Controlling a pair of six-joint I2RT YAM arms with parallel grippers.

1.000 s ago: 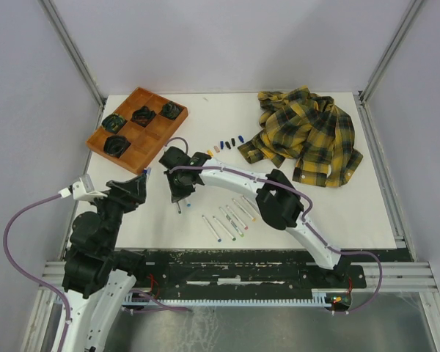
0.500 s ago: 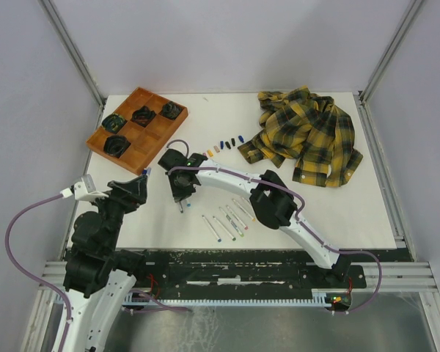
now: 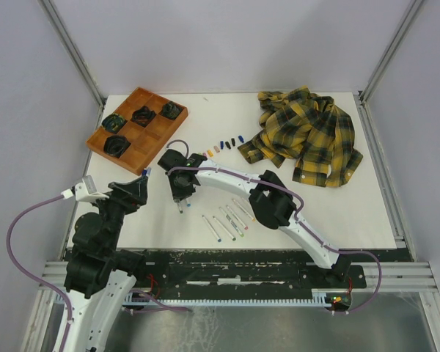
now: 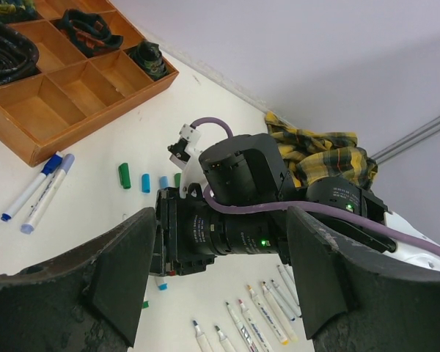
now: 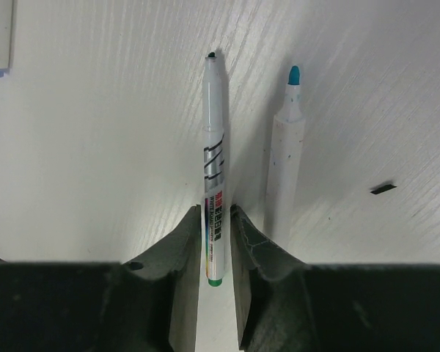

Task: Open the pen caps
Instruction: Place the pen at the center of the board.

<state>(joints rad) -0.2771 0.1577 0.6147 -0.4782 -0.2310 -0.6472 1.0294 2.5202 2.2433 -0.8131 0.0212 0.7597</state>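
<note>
My right gripper (image 3: 180, 195) points down at the table, left of centre. In the right wrist view its jaws (image 5: 215, 217) are slightly open around a white marker (image 5: 214, 139) with a bare dark tip and a green rear end, which lies along the table. A second uncapped marker with a teal tip (image 5: 286, 158) lies just right of it. Several loose pen caps (image 3: 224, 143) lie in a row behind; green and blue ones show in the left wrist view (image 4: 124, 175). My left gripper (image 3: 136, 189) (image 4: 220, 275) hangs open and empty at the left.
A wooden compartment tray (image 3: 150, 139) with dark coiled items stands at the back left. A yellow plaid shirt (image 3: 304, 136) lies at the back right. Several uncapped markers (image 3: 231, 218) lie in a row near the front. Two blue-capped markers (image 4: 40, 192) lie by the tray.
The right arm has shifted slightly left and its gripper has come down closer to the table with the marker. The left arm has not moved.
</note>
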